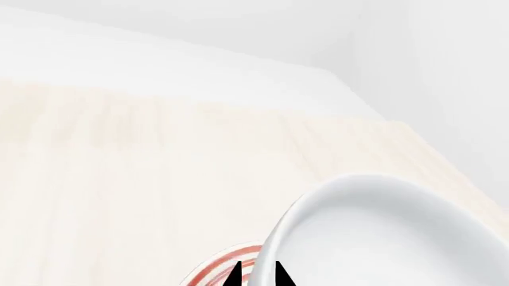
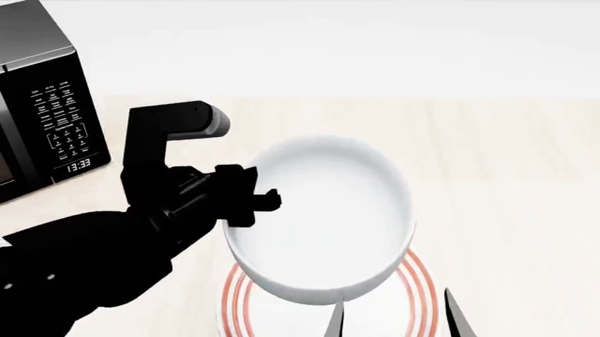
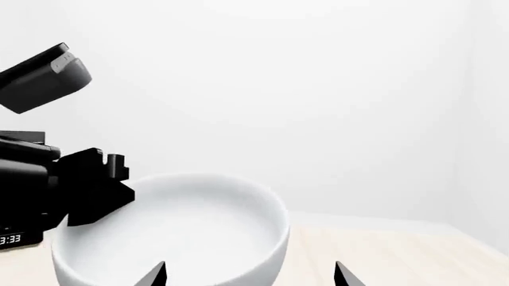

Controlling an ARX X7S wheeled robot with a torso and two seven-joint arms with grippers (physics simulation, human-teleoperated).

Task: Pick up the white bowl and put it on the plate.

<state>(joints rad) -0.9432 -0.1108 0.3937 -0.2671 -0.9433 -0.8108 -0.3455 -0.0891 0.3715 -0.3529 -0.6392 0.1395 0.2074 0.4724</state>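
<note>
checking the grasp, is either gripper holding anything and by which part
The left gripper holds the white bowl by its rim, above the plate. The right gripper is open, holding nothing.

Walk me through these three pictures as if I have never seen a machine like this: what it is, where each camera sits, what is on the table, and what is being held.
This is a simulated wheeled robot with two black arms, each ending in a grasping tool. One picture comes from a camera on its head, looking down over the arms; the other two come from cameras near each tool.

In the head view, the left tool is shut on the left-side rim of a deep white bowl. The bowl sits over a plate with red rings; whether it already rests on the plate cannot be told. The right tool is open and holds nothing; only its two dark tips show at the bottom edge.

Everything stands on a pale wooden table. A black microwave sits at the far left, its clock reading 13:33.
</note>
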